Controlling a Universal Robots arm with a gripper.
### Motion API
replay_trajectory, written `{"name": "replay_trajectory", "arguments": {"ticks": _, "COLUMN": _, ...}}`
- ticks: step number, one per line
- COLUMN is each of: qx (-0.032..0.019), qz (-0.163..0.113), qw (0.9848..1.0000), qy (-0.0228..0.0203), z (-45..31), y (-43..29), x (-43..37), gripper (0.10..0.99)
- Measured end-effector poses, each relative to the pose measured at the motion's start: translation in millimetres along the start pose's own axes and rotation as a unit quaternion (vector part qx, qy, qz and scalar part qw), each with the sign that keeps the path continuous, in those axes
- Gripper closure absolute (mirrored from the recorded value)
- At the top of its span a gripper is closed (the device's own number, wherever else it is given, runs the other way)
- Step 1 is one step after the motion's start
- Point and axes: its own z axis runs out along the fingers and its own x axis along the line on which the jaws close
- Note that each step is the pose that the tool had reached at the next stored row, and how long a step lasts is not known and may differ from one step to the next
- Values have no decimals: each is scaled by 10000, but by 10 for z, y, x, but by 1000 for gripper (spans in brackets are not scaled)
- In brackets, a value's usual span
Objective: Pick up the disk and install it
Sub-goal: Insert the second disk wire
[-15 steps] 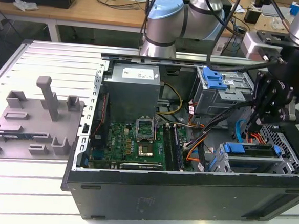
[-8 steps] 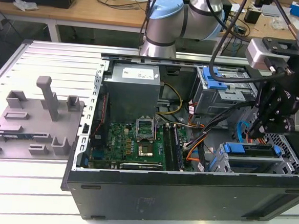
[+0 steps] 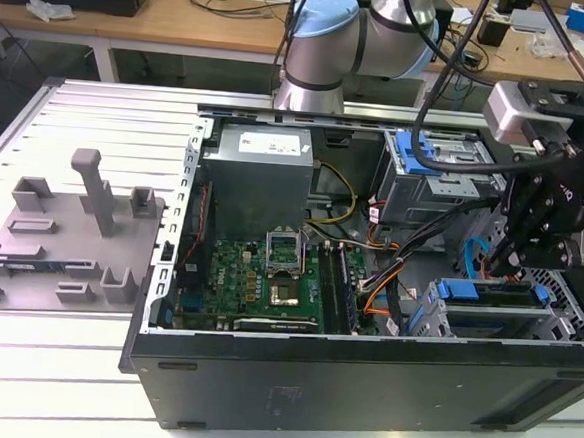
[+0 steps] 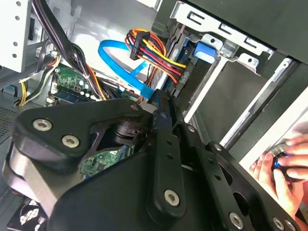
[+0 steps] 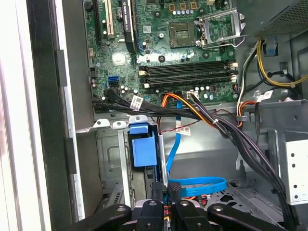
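The jaws of the gripper (image 5: 166,195) stand nearly closed with a cable between them, poised above the lower drive bay inside the open computer case (image 3: 360,394). Just beside them the disk (image 3: 491,305), blue-bracketed, sits in that bay. Blue data cable (image 5: 197,185) loops nearby; the motherboard (image 3: 267,282) lies further off.

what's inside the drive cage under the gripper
In the exterior view the gripper hangs over the drive cage. The disk sits inside, its blue bracket and dark top showing. Its underside and anything lower in the cage are hidden.
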Motion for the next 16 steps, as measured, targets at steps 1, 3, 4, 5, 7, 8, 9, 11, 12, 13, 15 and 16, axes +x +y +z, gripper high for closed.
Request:
{"name": "replay_trajectory", "arguments": {"ticks": 1, "qx": 0, "qz": 0, "qw": 10000, "qy": 0, "z": 0, "y": 0, "x": 0, "gripper": 925}}
{"name": "replay_trajectory", "arguments": {"ticks": 3, "qx": 0, "qz": 0, "qw": 10000, "qy": 2, "z": -1, "y": -1, "x": 2, "gripper": 925}}
{"name": "replay_trajectory", "arguments": {"ticks": 4, "qx": 0, "qz": 0, "qw": 10000, "qy": 2, "z": -1, "y": -3, "x": 3, "gripper": 925}}
{"name": "replay_trajectory", "arguments": {"ticks": 5, "qx": 0, "qz": 0, "qw": 10000, "qy": 1, "z": 0, "y": -4, "x": 4, "gripper": 925}}
{"name": "replay_trajectory", "arguments": {"ticks": 7, "qx": 0, "qz": 0, "qw": 10000, "qy": 1, "z": 0, "y": -7, "x": 16, "gripper": 925}}
{"name": "replay_trajectory", "arguments": {"ticks": 8, "qx": 0, "qz": 0, "qw": 10000, "qy": 2, "z": -1, "y": -8, "x": 28, "gripper": 925}}
{"name": "replay_trajectory", "arguments": {"ticks": 9, "qx": 0, "qz": 0, "qw": 10000, "qy": 1, "z": 0, "y": -11, "x": 43, "gripper": 925}}
{"name": "replay_trajectory", "arguments": {"ticks": 11, "qx": 0, "qz": 0, "qw": 10000, "qy": 0, "z": 3, "y": -15, "x": 62, "gripper": 925}}
{"name": "replay_trajectory", "arguments": {"ticks": 12, "qx": 0, "qz": 0, "qw": 10000, "qy": 0, "z": 4, "y": -16, "x": 63, "gripper": 925}}
{"name": "replay_trajectory", "arguments": {"ticks": 13, "qx": 0, "qz": 0, "qw": 10000, "qy": 1, "z": 5, "y": -16, "x": 64, "gripper": 925}}
{"name": "replay_trajectory", "arguments": {"ticks": 15, "qx": 0, "qz": 0, "qw": 10000, "qy": 1, "z": 8, "y": -19, "x": 65, "gripper": 925}}
{"name": "replay_trajectory", "arguments": {"ticks": 16, "qx": 0, "qz": -1, "qw": 10000, "qy": 2, "z": 9, "y": -20, "x": 65, "gripper": 925}}
